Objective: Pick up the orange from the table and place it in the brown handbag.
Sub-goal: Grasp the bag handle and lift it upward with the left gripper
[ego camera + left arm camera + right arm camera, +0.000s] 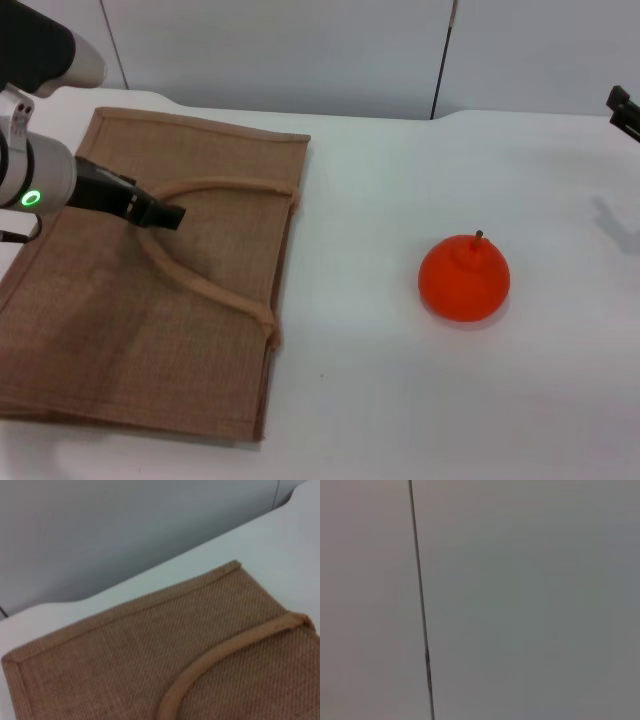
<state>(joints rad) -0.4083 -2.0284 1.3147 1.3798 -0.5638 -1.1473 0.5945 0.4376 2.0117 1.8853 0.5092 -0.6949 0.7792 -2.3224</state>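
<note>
The orange (464, 279), bright orange-red with a short dark stem, stands upright on the white table (400, 390) at the right of the head view. The brown handbag (110, 310) lies flat at the left, its looped handles (200, 290) on top. My left gripper (168, 214) is low over the bag, at the upper handle loop. The left wrist view shows the bag's burlap (115, 650) and one handle (225, 652) close up. My right gripper (626, 110) only shows as a dark tip at the right edge, far from the orange.
A grey wall with a dark vertical seam (443, 60) rises behind the table's far edge. The right wrist view shows only that wall and its seam (420, 600). Bare tabletop lies between the bag and the orange.
</note>
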